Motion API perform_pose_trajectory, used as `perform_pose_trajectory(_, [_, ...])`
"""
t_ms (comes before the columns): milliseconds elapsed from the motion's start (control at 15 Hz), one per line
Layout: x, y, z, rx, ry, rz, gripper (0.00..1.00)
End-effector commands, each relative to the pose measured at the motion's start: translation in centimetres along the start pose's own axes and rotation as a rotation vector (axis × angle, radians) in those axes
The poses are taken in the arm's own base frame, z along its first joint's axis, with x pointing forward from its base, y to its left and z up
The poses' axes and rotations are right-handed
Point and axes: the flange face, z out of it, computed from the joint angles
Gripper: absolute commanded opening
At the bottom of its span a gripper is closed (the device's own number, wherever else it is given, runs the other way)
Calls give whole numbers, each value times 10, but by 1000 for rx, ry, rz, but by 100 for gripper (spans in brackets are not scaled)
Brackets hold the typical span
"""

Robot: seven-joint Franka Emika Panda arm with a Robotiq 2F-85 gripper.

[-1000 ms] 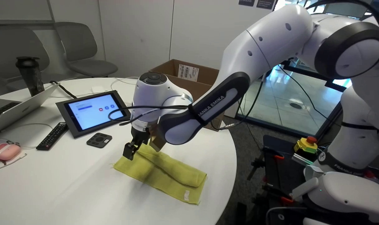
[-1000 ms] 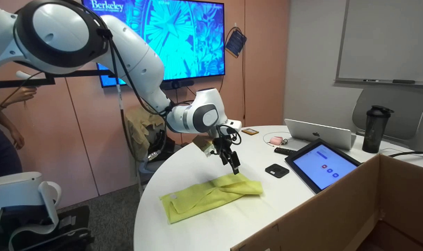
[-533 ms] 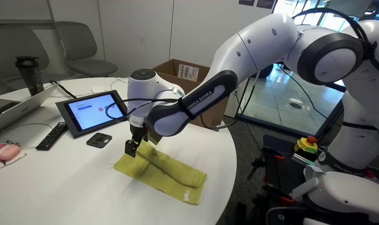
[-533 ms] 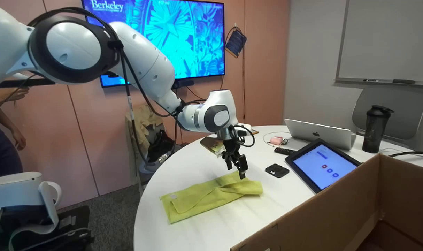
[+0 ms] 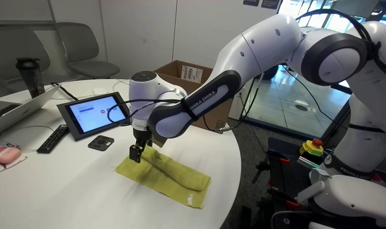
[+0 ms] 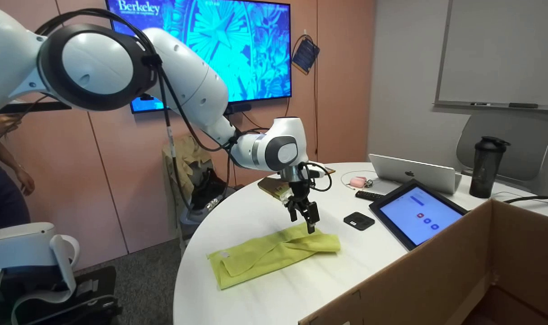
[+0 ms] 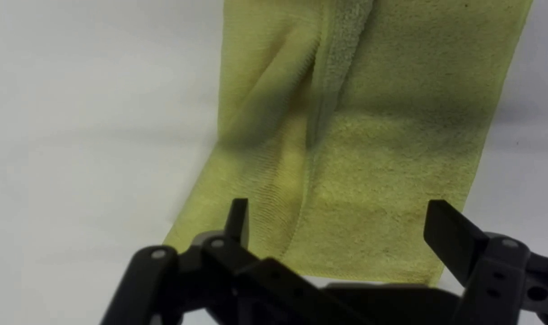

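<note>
A yellow-green cloth (image 5: 167,176) lies folded on the white round table, with a raised fold along its length and a small white label at one end. It also shows in an exterior view (image 6: 269,257) and fills much of the wrist view (image 7: 391,149). My gripper (image 7: 338,203) is open and empty, with its two fingers wide apart over the end of the cloth away from the label. In both exterior views the gripper (image 5: 140,154) (image 6: 303,219) points down just above this end. I cannot tell whether a fingertip touches the cloth.
Near the gripper are a black square device (image 5: 101,142), a tablet on a stand (image 5: 94,113) and a remote (image 5: 53,138). A laptop (image 6: 414,174), a dark bottle (image 6: 487,167) and a pink case (image 6: 358,182) stand farther off. An open cardboard box (image 6: 414,275) stands on the table.
The arm has reached farther out over the table and the gripper has turned more upright. In the last half second it has sunk slightly toward the cloth. The cloth has not moved.
</note>
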Motion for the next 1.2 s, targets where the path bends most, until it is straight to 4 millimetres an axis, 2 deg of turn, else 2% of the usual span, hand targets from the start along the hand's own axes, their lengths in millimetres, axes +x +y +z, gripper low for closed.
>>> perform_pose_trajectory(0, [1,0,2,9,19,-7,100])
perform_pose_trajectory(533, [-4,2,30,19,21,-4,100])
perform_pose_trajectory(800, [-4,5,31,21,31,1,100])
perform_pose_trajectory(867, [-3,6,28,22,34,-1,96])
perform_pose_trajectory(1000, [-3,6,26,24,37,-2,83])
perform_pose_trajectory(1067, [-3,6,25,25,38,-2,70])
perform_pose_trajectory(1133, [-3,6,24,25,40,-1,63])
